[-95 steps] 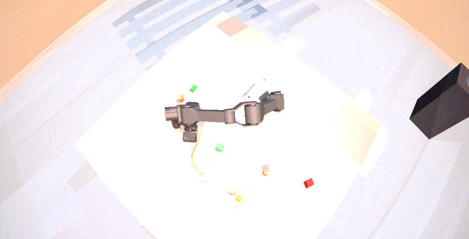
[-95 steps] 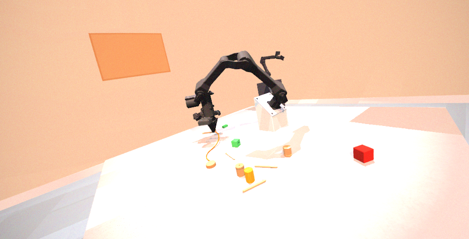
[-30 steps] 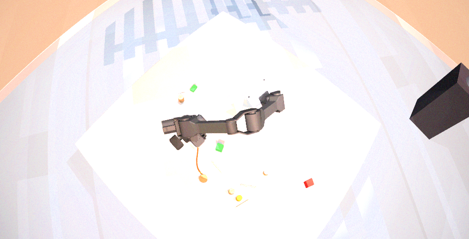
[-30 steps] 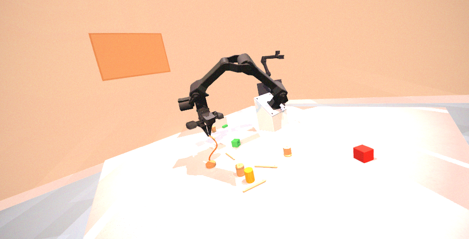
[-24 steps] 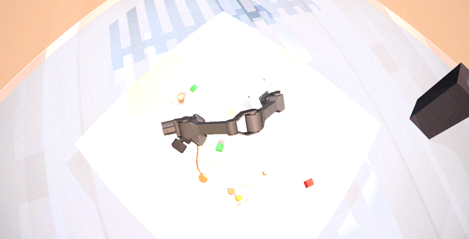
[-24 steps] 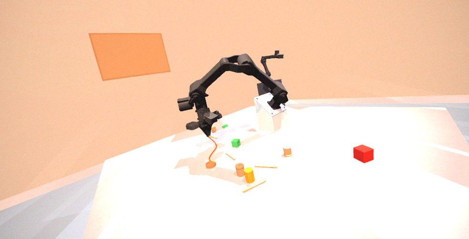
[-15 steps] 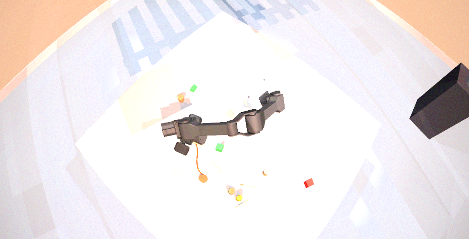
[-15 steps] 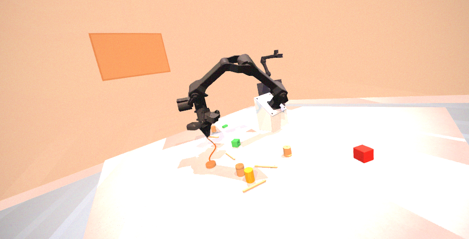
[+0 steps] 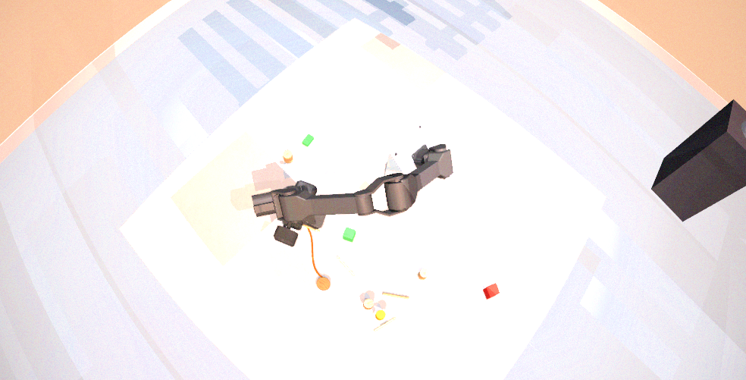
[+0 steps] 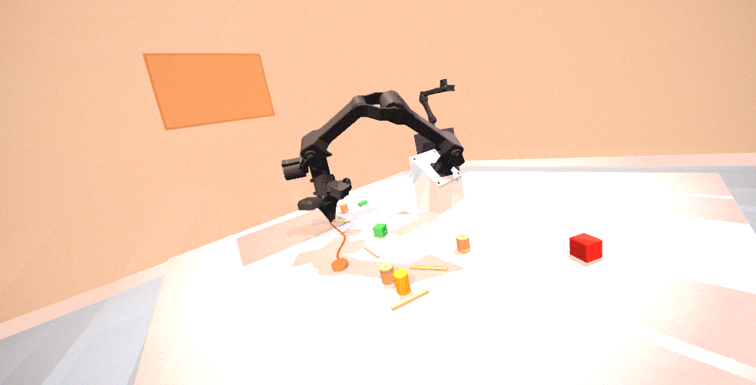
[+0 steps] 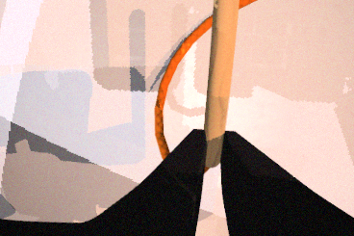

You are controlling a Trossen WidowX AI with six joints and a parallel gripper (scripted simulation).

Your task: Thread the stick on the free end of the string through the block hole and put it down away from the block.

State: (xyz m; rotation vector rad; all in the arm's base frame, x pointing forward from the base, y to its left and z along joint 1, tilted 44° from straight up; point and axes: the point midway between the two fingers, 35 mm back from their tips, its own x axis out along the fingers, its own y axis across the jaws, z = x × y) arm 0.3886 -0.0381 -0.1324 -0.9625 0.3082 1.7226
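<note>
My gripper [image 9: 308, 226] [image 10: 332, 218] [image 11: 212, 142] is shut on one end of the thin wooden stick [image 10: 341, 220] [image 11: 222, 57], above the table. The stick lies roughly level, pointing right in the exterior view and away from the fingers in the wrist view. The orange string [image 9: 313, 254] [image 10: 344, 237] [image 11: 160, 96] curves from the held end down to the round button [image 9: 323, 284] [image 10: 339, 264]. The green block [image 9: 349, 234] [image 10: 379, 230] stands on the table to the right of the gripper; a small dark spot, seemingly its hole, shows on its side in the exterior view. The string is outside the block.
Loose sticks [image 9: 395, 295] [image 10: 428, 267] [image 10: 409, 299] [image 10: 371, 251] lie toward the front. A yellow cylinder [image 9: 380, 315] [image 10: 402, 282] stands beside a wooden one [image 9: 368, 304] [image 10: 386, 274]. A red block [image 9: 490, 291] [image 10: 585, 247] is far right. Another small green piece [image 9: 308, 140] [image 10: 362, 203] lies behind the arm.
</note>
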